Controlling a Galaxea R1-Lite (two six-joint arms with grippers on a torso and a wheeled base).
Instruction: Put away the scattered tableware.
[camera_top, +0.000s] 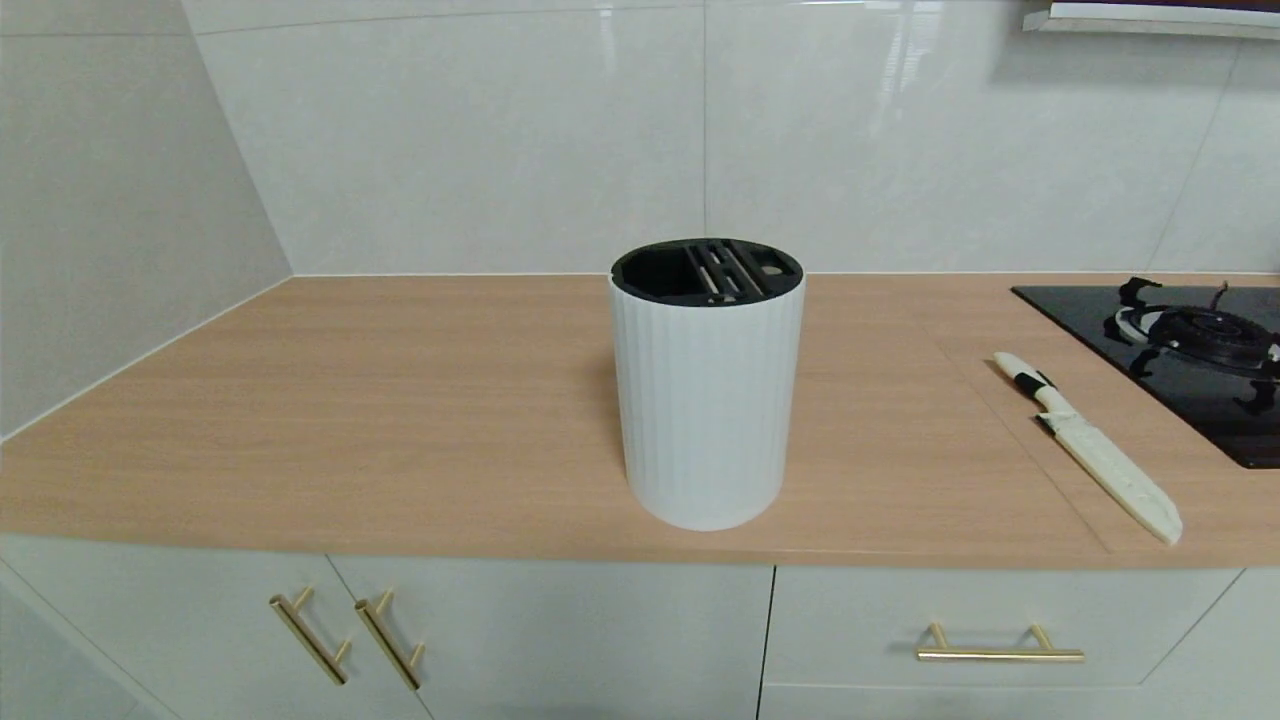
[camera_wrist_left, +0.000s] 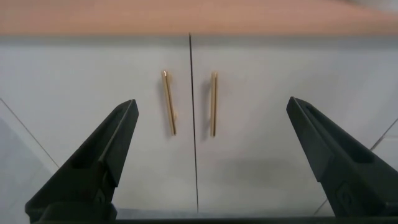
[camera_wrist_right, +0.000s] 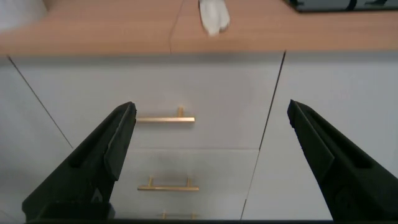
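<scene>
A white ribbed cylindrical holder (camera_top: 707, 400) with a black slotted insert on top stands upright in the middle of the wooden counter. To its right a white-bladed knife (camera_top: 1090, 446) with a white and black handle lies flat on the counter, its tip toward the front edge; the blade tip (camera_wrist_right: 213, 16) lies just short of the counter edge in the right wrist view. My left gripper (camera_wrist_left: 211, 137) hangs open in front of the cabinet doors, below the counter. My right gripper (camera_wrist_right: 211, 137) is open too, facing the drawer fronts under the knife. Neither holds anything.
A black gas hob (camera_top: 1190, 355) sits at the counter's far right, beside the knife. White tiled walls close off the back and left. Below the counter are cabinet doors with brass handles (camera_wrist_left: 169, 102) and drawers with brass pulls (camera_wrist_right: 165, 119).
</scene>
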